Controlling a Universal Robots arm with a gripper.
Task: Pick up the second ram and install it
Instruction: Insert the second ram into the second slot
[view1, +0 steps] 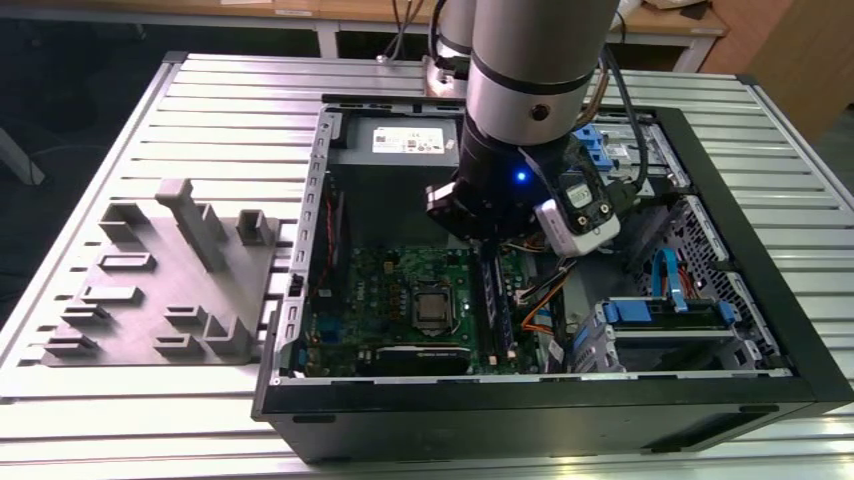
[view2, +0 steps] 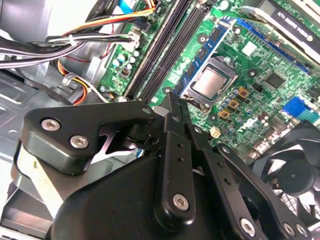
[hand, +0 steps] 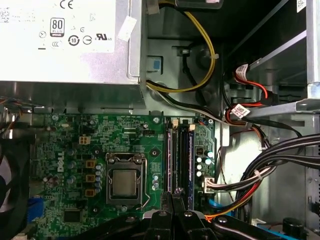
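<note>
1. Jaws: pressed together in both wrist views, with at most a thin seam between the pads. Whether a stick is pinched in that seam cannot be told.
2. The second ram: judged to be the dark narrow strip in line with the seam. It runs along the slot rails on the side nearer the processor. It may be held above its rail or seated in it; which one cannot be told.
3. Step in hand: installation, judged. The grey fixture on the table, well apart from the processor, carries no dark stick.
4. Seating calls for the stick parallel to its rail and a straight press toward the board. The cable bundle, beyond the rails from the processor, must stay clear.
5. View differences: the exterior view gives the fixture and the arm above the case. The first wrist view gives the rails' length. The second wrist view gives a fan near the processor.
</note>
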